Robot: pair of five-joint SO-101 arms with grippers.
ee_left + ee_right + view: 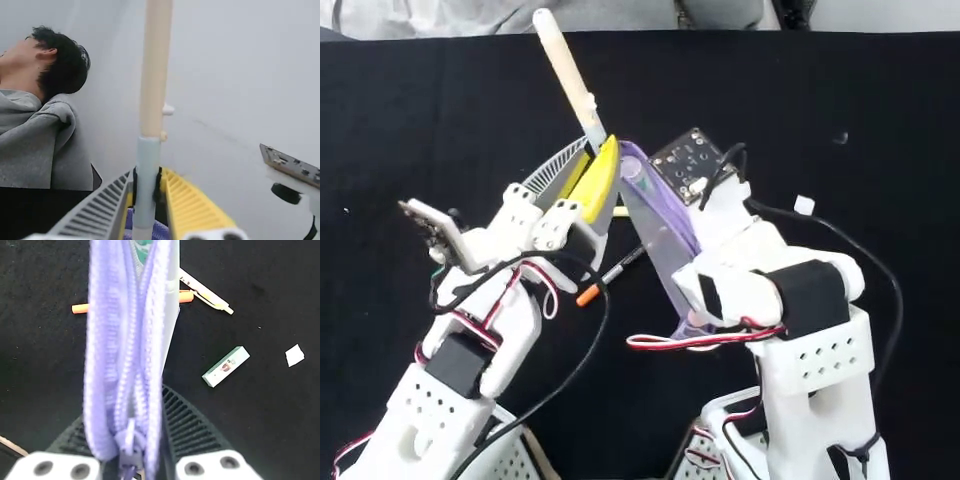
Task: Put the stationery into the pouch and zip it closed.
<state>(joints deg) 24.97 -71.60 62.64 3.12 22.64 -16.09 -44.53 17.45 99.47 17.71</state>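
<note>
Clamping a cream pen upright in the left pincer, just over the mouth of the lilac pouch, itself held up over the table, pinched at the zip-pull end in the right pincer. Could jab fabric instead of sliding in, with that mouth seemingly barely parted, or drag the pouch loose. Waiting below: an orange pen, a second cream pen, an eraser, a white scrap. Crowding the approach, the right arm's camera board.

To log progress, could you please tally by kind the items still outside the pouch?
Pens: 3 (held pen, cream pen, orange-tipped pen)
Erasers: 1 (eraser)
Paper scraps: 1 (white scrap)
Total: 5
</note>
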